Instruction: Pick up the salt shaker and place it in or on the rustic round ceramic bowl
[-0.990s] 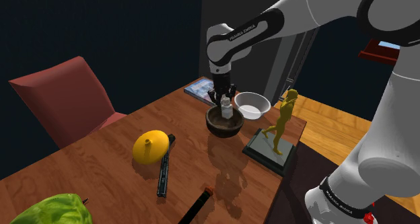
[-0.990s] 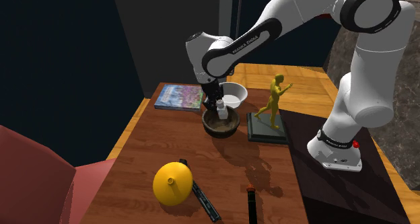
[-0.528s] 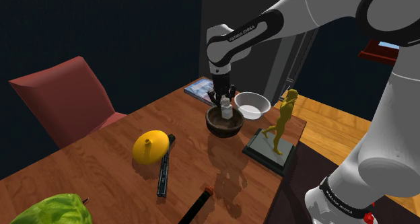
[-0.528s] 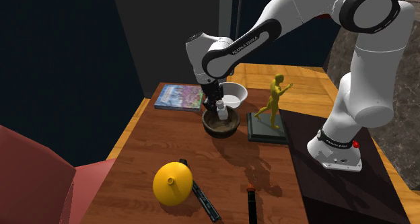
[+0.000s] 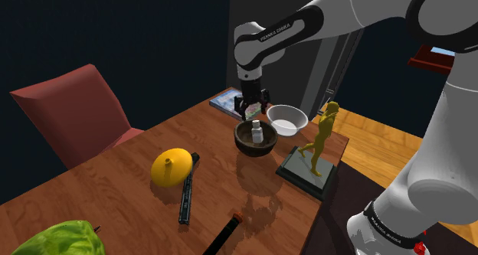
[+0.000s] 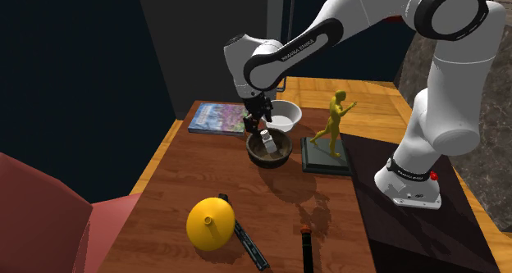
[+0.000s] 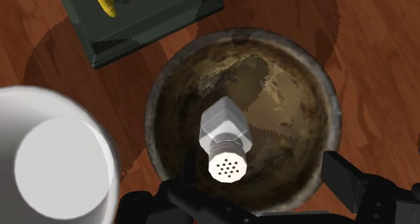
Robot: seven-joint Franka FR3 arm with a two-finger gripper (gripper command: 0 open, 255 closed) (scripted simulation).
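Salt shaker (image 7: 227,138) is judged light, stiff, prob. smooth & a bit slippery. It is best gripped across the flat-sided body, below the perforated cap. It is seen roughly upright inside the brown bowl (image 7: 296,115), on its floor. Gripper (image 5: 253,112) is positioned just above it, fingers spread apart w/ nothing clasped; shaker isn't touched.

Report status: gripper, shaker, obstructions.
Gripper open, above bowl. Shaker inside bowl, clear of both fingers. White bowl close beside, apart from bowl; nothing in the way.
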